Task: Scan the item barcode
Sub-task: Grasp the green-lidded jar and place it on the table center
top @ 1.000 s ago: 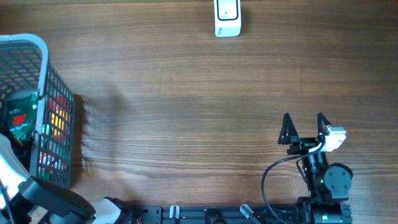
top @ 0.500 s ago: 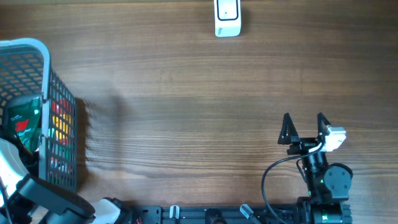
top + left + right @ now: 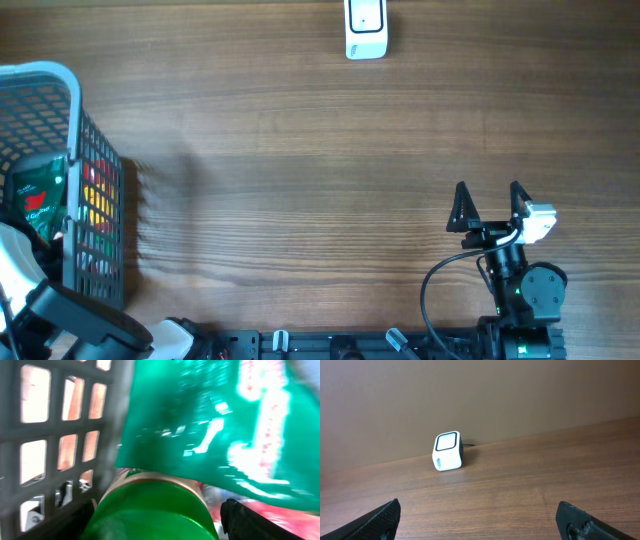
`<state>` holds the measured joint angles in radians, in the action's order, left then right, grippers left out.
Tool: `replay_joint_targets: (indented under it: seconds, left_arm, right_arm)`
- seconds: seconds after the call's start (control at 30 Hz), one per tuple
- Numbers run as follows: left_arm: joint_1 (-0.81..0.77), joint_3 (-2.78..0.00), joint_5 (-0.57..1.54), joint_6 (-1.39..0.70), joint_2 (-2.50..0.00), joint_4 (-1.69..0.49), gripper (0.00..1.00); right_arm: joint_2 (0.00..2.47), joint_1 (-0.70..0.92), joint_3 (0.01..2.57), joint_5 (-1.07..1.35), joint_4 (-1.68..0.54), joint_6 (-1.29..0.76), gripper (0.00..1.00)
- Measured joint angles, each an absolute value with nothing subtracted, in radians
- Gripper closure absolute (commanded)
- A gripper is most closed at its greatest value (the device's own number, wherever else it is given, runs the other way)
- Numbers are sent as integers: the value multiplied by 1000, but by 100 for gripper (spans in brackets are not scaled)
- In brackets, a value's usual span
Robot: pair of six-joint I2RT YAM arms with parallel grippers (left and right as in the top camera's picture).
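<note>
Can (image 3: 150, 497): sits between my left fingers, down inside the basket (image 3: 55, 445). Only its round green top shows, so I cannot tell where the barcode is.
Left claw (image 3: 157, 512): jaws are wide, one finger on each side of the top and close to it. I can confirm no firm hold.
Packet (image 3: 210, 425): green and glossy, just above and ahead of my fingers, overlapping the can's far edge.
Basket wall: close on my left side.
Right claw (image 3: 488, 192): wide open and empty, with the scanner (image 3: 448, 451) well ahead of it.
Step, as I judge it: grip the can so it can be lifted out.
Doing it well: I centre the top between my fingers, close evenly on the can's sides and catch none of the packet. Then I rise straight, clear of the wall on my left.
Risk: packet film may get pinched in with the can, or the round side may slip in my jaws.
Afterwards: I find the barcode and face it to the scanner's window.
</note>
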<state>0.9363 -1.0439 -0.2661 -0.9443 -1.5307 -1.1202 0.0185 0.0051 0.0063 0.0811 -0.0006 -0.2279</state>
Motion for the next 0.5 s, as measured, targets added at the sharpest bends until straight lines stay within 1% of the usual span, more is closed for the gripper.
replay_joint_targets:
  seconds: [0.07,0.1,0.13,0.33,0.5]
  left_arm:
    - [938,-1062,-206,-926,-1531,-1051,16]
    - [938,-1069,-178,-920,-1531,-1031,7]
    - [938,-1071,-155,-916,-1531,-1023,0]
    - [938,-1071,-105,-880,-1531,-1085,0]
    - [938,-1040,-106,-876,-1531,-1034,0]
  right_arm:
    - [19,5,6,81,-1,-228,0]
    - [19,5,6,81,-1,-228,0]
    - [19,5,6,81,-1,-228,0]
    - [19,5,6,81,-1,-228,0]
    - [19,5,6,81,-1,-228,0]
